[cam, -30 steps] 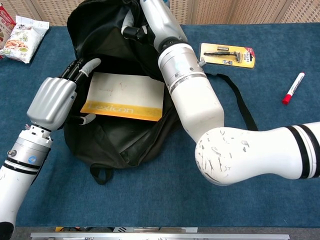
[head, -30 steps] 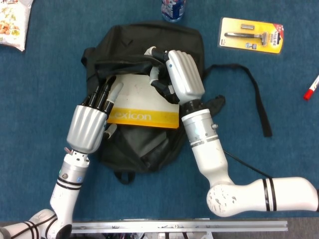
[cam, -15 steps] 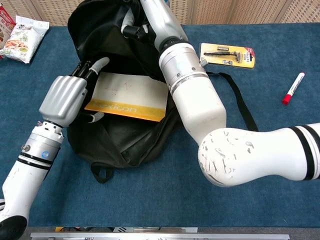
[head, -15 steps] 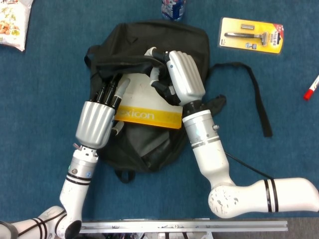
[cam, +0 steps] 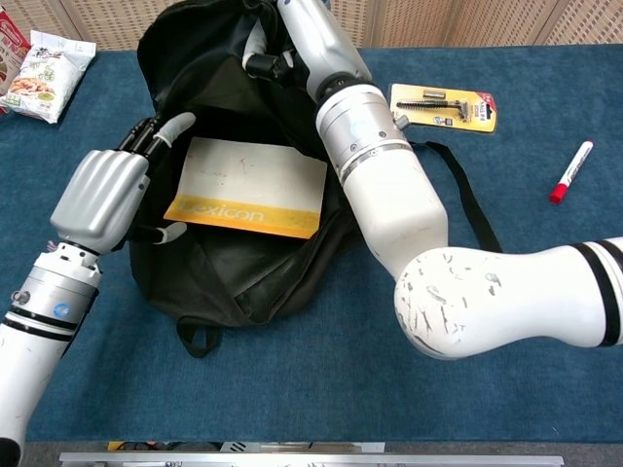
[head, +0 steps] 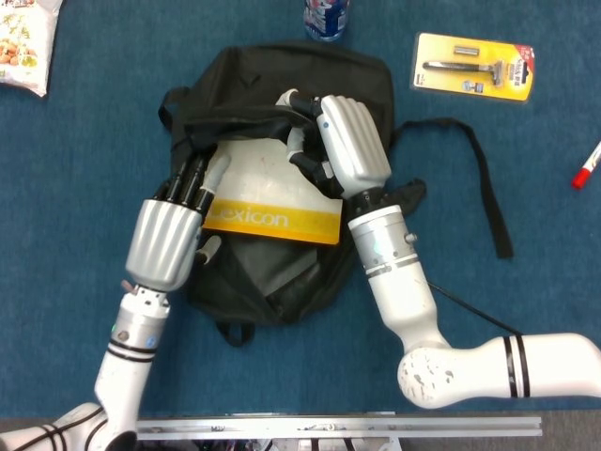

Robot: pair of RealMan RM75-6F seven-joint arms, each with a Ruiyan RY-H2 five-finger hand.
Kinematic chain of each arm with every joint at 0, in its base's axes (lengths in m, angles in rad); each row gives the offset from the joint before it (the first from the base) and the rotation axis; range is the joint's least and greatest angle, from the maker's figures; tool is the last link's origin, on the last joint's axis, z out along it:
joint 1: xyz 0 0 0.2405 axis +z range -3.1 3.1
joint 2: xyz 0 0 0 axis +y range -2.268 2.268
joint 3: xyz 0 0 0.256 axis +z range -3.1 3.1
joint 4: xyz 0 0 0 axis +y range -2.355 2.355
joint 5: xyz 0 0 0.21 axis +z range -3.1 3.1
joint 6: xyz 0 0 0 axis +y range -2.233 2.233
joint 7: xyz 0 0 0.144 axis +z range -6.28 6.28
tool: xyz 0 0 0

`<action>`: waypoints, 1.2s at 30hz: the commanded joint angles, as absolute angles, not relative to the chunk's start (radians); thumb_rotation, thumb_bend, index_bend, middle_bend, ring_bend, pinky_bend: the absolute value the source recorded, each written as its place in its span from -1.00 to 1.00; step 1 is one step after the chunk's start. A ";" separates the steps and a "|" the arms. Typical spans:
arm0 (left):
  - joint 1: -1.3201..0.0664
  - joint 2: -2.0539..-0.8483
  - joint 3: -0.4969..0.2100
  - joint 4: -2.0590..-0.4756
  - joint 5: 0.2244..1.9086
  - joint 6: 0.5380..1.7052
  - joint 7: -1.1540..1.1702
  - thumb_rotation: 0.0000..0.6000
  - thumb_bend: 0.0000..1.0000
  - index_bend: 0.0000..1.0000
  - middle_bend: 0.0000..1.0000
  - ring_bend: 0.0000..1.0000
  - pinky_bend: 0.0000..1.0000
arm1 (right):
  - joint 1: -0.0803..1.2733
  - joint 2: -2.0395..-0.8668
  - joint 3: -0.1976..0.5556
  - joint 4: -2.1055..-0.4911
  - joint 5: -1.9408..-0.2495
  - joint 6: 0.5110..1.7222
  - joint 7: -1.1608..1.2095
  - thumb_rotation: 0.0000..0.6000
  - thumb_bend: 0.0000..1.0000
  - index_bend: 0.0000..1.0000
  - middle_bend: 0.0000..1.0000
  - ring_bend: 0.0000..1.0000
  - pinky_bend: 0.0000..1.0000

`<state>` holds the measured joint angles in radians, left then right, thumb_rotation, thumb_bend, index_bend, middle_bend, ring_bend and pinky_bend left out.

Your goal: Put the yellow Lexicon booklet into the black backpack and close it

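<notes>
While booklet [head: 268,193] protrudes, right robot hand [head: 349,143] lifts backpack [head: 282,80] rim.

Black backpack [head: 282,85]: matt woven cloth. Lexicon booklet [head: 268,193]: smooth paper. Left hand [head: 169,240]: glossy silver shell. Table cover [head: 84,169]: rough blue felt.

Setting: robot test lab. Blue-carpeted surface [cam: 292,389], aluminium rail [head: 338,427] at its edge, perforated wall panels [cam: 428,21].

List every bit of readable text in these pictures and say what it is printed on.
"Lexicon": white letters on the yellow band of the booklet.
Snack bag: print too small to read.
Razor card: print too small to read.
Bottle: label blurred.
</notes>
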<state>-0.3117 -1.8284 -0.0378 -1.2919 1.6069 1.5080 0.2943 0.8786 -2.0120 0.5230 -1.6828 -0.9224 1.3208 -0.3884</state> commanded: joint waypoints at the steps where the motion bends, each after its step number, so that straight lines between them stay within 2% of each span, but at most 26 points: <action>1: -0.289 -1.793 -0.022 -1.336 1.612 1.527 0.308 1.00 -0.85 -0.96 -0.92 -0.85 -0.24 | 0.875 -2.005 0.516 -1.683 -0.925 1.314 -0.387 1.00 0.72 0.22 0.08 0.19 0.69; 10: -0.249 -1.714 -0.013 -1.373 1.602 1.549 0.302 1.00 -0.85 -0.96 -0.92 -0.85 -0.24 | 0.852 -1.949 0.483 -1.724 -0.927 1.284 -0.393 1.00 0.66 0.22 0.02 0.10 0.65; 25: -0.203 -1.614 -0.030 -1.444 1.527 1.530 0.304 1.00 -0.85 -0.98 -0.92 -0.85 -0.24 | 0.845 -1.896 0.418 -1.780 -0.912 1.220 -0.410 1.00 0.37 -0.08 -0.13 -0.16 0.37; 31: -0.199 -1.558 -0.056 -1.492 1.477 1.504 0.327 1.00 -0.85 -0.98 -0.96 -0.85 -0.24 | 0.847 -1.849 0.378 -1.841 -0.881 1.172 -0.444 1.00 0.13 -0.28 -0.25 -0.33 0.14; 36: -0.195 -1.529 -0.067 -1.519 1.460 1.499 0.333 1.00 -0.85 -0.98 -0.96 -0.85 -0.24 | 0.851 -1.806 0.361 -1.890 -0.861 1.135 -0.453 1.00 -0.22 -0.54 -0.38 -0.49 -0.07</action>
